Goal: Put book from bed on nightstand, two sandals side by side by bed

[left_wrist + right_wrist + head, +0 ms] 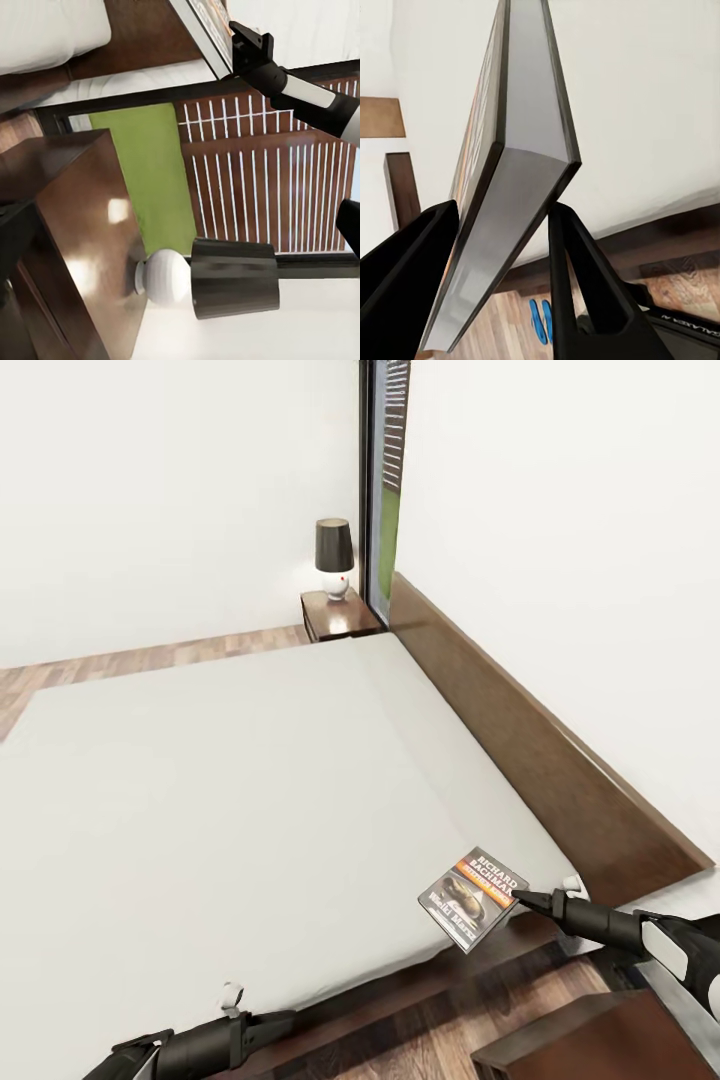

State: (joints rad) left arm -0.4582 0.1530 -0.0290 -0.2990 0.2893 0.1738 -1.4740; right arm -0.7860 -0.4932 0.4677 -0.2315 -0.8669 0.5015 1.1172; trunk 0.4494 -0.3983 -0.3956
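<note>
Book (473, 899) in R gripper (516, 897) (lifted)

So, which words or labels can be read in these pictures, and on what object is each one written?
"RICHARD BACHMAN": white letters at the top of the book cover, held in the right gripper.
Lower title line on the same cover: too blurred to read with certainty.
Orange band on the cover: text too small to read.
Nothing else carries readable text, except "GALAXEA" on the robot itself.
</note>
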